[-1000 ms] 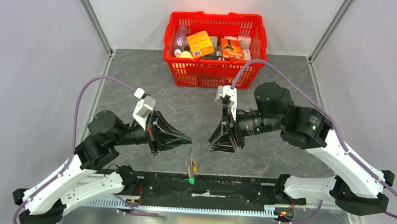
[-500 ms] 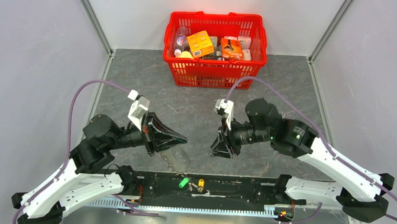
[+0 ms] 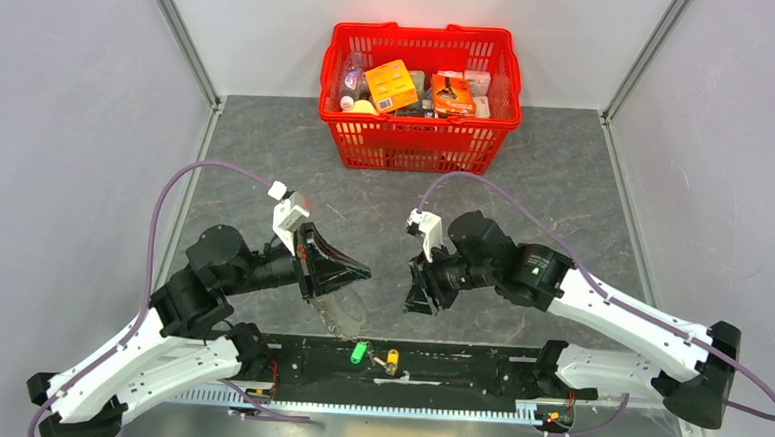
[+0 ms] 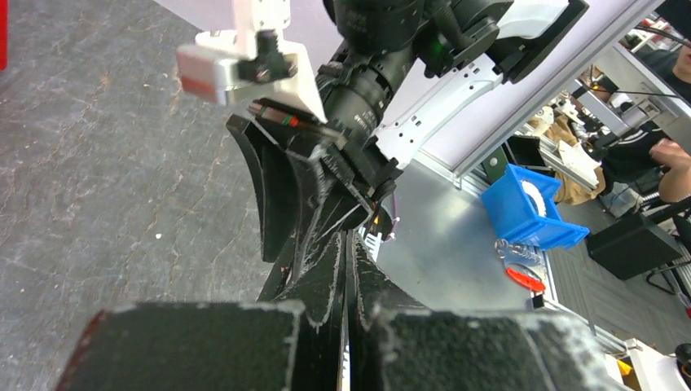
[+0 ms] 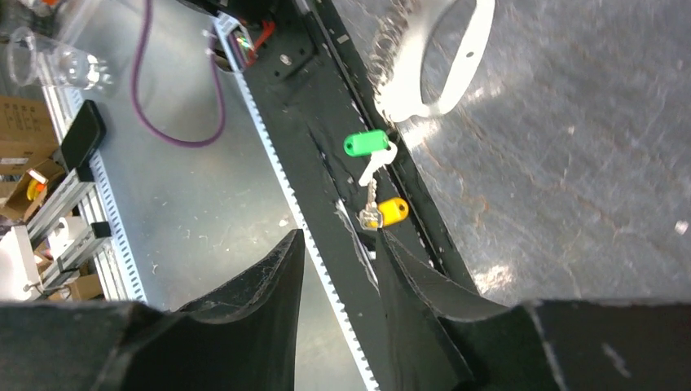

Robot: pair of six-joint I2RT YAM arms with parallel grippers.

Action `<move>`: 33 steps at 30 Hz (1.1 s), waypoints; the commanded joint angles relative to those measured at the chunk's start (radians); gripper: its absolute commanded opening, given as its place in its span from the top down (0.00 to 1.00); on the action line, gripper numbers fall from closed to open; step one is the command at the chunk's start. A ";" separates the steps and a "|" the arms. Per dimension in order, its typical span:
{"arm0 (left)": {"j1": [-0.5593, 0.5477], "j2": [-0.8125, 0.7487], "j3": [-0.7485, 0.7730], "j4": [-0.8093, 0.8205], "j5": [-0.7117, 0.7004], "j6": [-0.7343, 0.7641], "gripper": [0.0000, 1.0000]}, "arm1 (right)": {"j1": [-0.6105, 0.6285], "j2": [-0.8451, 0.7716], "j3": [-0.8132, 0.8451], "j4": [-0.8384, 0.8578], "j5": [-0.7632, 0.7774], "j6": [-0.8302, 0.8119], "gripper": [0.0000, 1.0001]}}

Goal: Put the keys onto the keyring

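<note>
The green key (image 3: 358, 353) and the yellow key (image 3: 392, 357) lie loose on the black rail at the near edge. They also show in the right wrist view, green key (image 5: 367, 144) and yellow key (image 5: 391, 212). The keyring (image 3: 342, 311) lies on the table below my left gripper (image 3: 363, 273), clear of both keys. In the right wrist view the keyring (image 5: 471, 50) shows as a pale loop with its coil on the left. My left gripper (image 4: 348, 236) is shut; the grip point is hidden. My right gripper (image 3: 411, 302) is open and empty, high above the table, behind the yellow key (image 5: 338, 244).
A red basket (image 3: 418, 140) full of packets stands at the back middle. The black rail (image 3: 476, 368) runs along the near edge between the arm bases. Grey walls close in both sides.
A second ago both keys hung from the keyring under my left gripper. They have dropped onto the black rail. My right arm has swung left and down toward them.
</note>
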 commanded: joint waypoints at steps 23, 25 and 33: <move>-0.003 -0.098 0.012 -0.305 -0.462 0.055 0.63 | 0.039 0.399 -0.059 0.359 0.038 0.223 0.40; -0.003 -0.126 0.003 -0.320 -0.465 0.056 0.62 | 0.055 0.417 -0.076 0.390 0.052 0.225 0.40; -0.003 -0.200 -0.019 -0.358 -0.504 0.056 0.61 | 0.124 0.527 -0.081 0.506 0.116 0.293 0.40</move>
